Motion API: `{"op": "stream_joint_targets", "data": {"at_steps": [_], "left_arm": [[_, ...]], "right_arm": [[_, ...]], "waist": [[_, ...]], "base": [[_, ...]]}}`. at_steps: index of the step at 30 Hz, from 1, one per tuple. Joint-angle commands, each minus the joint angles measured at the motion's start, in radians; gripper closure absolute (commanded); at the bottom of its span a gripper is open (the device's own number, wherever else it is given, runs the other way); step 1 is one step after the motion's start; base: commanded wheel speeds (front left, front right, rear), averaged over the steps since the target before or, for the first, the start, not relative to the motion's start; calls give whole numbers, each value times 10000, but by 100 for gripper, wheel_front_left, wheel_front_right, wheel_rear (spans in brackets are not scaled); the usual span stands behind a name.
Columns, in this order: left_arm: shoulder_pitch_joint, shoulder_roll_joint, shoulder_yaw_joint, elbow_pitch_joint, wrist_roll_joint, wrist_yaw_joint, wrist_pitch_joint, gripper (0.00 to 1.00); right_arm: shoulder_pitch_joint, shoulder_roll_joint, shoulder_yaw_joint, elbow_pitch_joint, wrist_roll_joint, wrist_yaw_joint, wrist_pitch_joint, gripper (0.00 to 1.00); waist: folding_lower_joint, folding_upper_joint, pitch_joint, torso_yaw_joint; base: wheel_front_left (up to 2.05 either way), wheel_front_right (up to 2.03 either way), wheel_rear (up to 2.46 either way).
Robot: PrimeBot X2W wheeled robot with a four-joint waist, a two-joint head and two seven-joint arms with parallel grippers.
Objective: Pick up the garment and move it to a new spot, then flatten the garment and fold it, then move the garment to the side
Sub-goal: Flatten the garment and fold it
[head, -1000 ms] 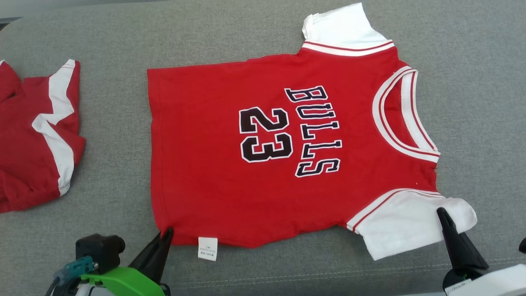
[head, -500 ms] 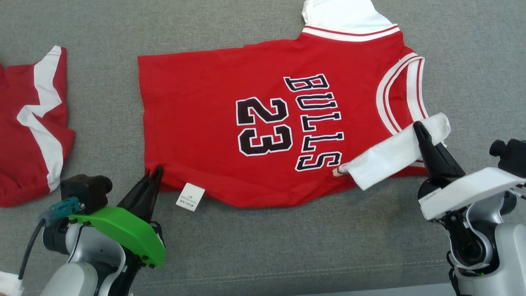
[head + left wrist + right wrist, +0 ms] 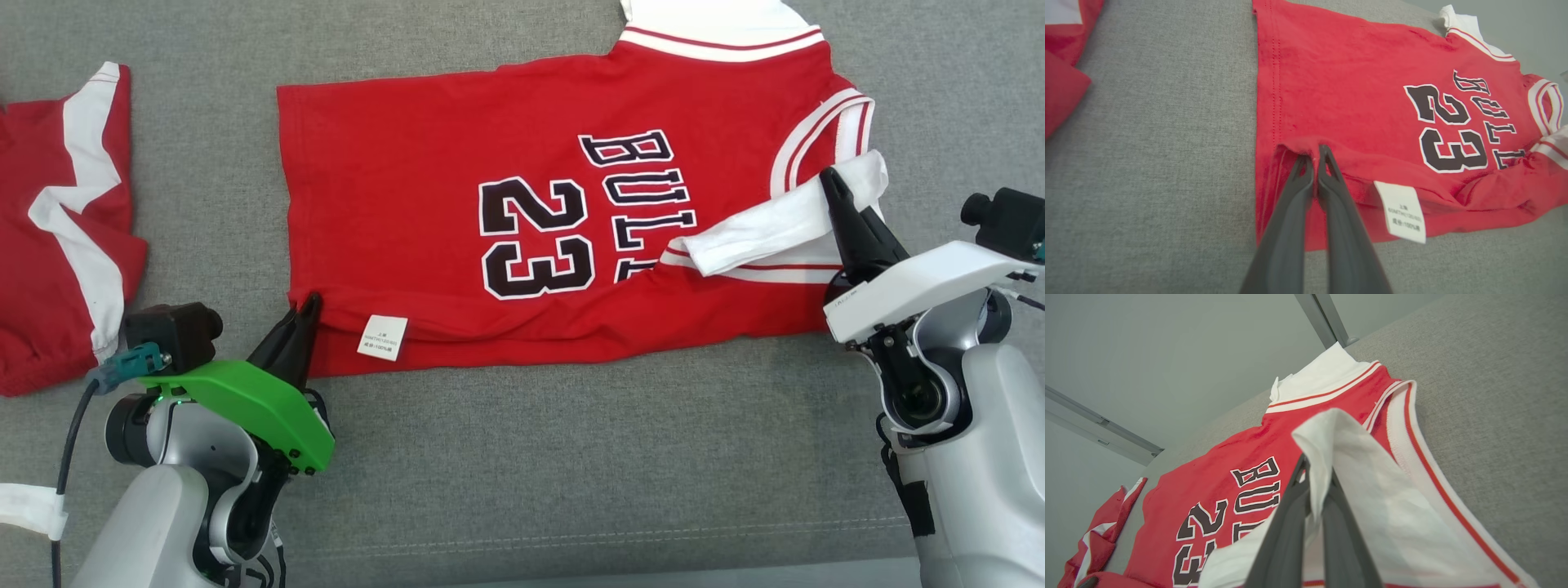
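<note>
Left gripper: fingers pinched tight on the near hem corner of the jersey, which is doubled over. Right gripper: clamped on the white sleeve, held across the chest. Jersey: soft red knit with black lettering, lying mid-cushion on coarse grey weave.

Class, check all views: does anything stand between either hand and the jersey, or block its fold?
Nothing visible. The left hand pinches the jersey at its hem, the right hand its white sleeve; the far half is bare.
</note>
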Motion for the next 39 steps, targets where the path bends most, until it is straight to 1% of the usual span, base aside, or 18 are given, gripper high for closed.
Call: {"op": "stream_joint_targets", "data": {"at_steps": [1,4,7,13,14,15,16,19,24,25,26,28,30,33,35,37,39], "left_arm": [[-194,19,45,63,-50,-54,-70,100],[-269,-44,60,269,-82,-77,-132,100],[-345,-126,120,432,-75,18,-304,100],[-409,-304,14,711,-251,-165,-337,100],[-425,-340,49,736,-277,-183,-435,100],[-426,-382,72,764,-312,-220,-520,59],[-421,-433,103,782,-341,-240,-631,0],[-371,-535,175,836,-357,-226,-924,0],[-213,-715,486,773,-6,158,-1944,0],[-186,-795,575,757,83,265,-2246,0],[-186,-795,575,757,83,265,-2246,0],[-75,-874,642,731,321,454,-2763,0],[-14,-952,681,680,614,635,-3300,0],[148,-1046,690,669,999,882,-3995,0],[232,-1050,695,721,1358,1039,-4333,0],[368,-1109,676,755,1638,1124,-4544,0],[535,-1051,609,810,2074,1242,-4661,0]], "right_arm": [[-172,-54,19,93,115,1,-118,100],[-515,-145,186,427,248,3,-307,100],[-760,-246,297,780,347,1,-474,100],[-1054,-388,583,1426,539,3,-728,100],[-1065,-316,568,1518,674,3,-775,75],[-1075,-261,547,1594,763,3,-831,18],[-1092,-248,500,1634,826,3,-955,0],[-1104,-159,487,1654,1186,1,-1276,0],[-1007,-250,533,1540,1504,3,-2119,0],[-921,-323,565,1517,1453,3,-2330,0],[-921,-323,565,1517,1453,3,-2330,0],[-667,-420,615,1472,1281,1,-2768,0],[-392,-593,634,1379,828,1,-3343,0],[99,-519,581,1193,260,1,-3888,0],[446,-549,512,1042,-418,1,-4093,0],[810,-363,454,857,-978,1,-4207,0],[1171,-236,350,665,-1512,1,-4261,0]], "waist": [[0,0,35,5],[0,0,95,43],[0,0,114,91],[0,0,128,170],[0,0,127,171],[0,0,113,171],[0,0,94,167],[0,0,34,144],[0,0,-81,78],[0,0,-126,85],[0,0,-126,85],[0,0,-208,89],[0,0,-302,113],[0,0,-451,95],[0,0,-549,46],[0,0,-655,-20],[0,0,-790,-86]], "base": [[0,0,0],[0,0,0],[0,0,0],[0,0,0],[0,0,0],[0,0,0],[0,0,0],[0,0,0],[0,0,0],[0,0,0],[0,0,0],[0,0,0],[0,0,0],[0,0,0],[0,0,0],[0,0,0],[0,0,0]]}}
